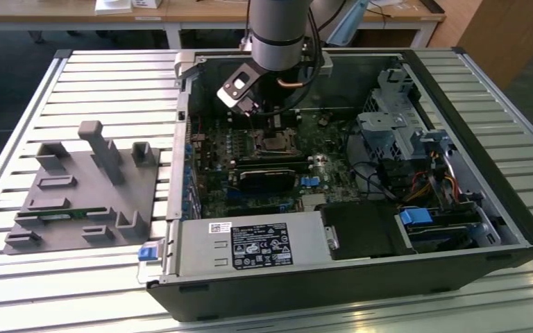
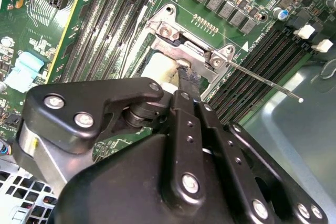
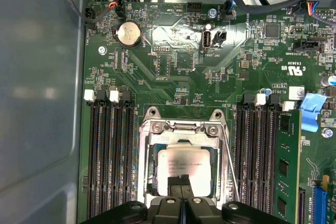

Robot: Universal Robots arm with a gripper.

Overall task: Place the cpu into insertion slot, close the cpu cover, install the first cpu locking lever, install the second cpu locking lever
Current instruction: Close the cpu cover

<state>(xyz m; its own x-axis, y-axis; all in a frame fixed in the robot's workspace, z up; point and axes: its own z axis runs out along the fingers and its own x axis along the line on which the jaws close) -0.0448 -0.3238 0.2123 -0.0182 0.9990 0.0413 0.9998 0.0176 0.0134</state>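
The cpu, a silvery square chip, lies in the insertion slot on the green board. The cpu cover, a silver metal frame, lies down around the chip. A thin wire locking lever runs along one side of the socket; in the second wrist view this lever stands free over the memory slots. My gripper is shut, its black fingertips together over the chip's edge, nothing seen between them. In the second wrist view the gripper tip touches the socket. In the exterior view the gripper hangs just above the socket.
Long black memory slots flank the socket, with one green module fitted. The open computer case holds a black shroud, a power supply and drive bays. A grey fixture tray lies at the exterior view's left.
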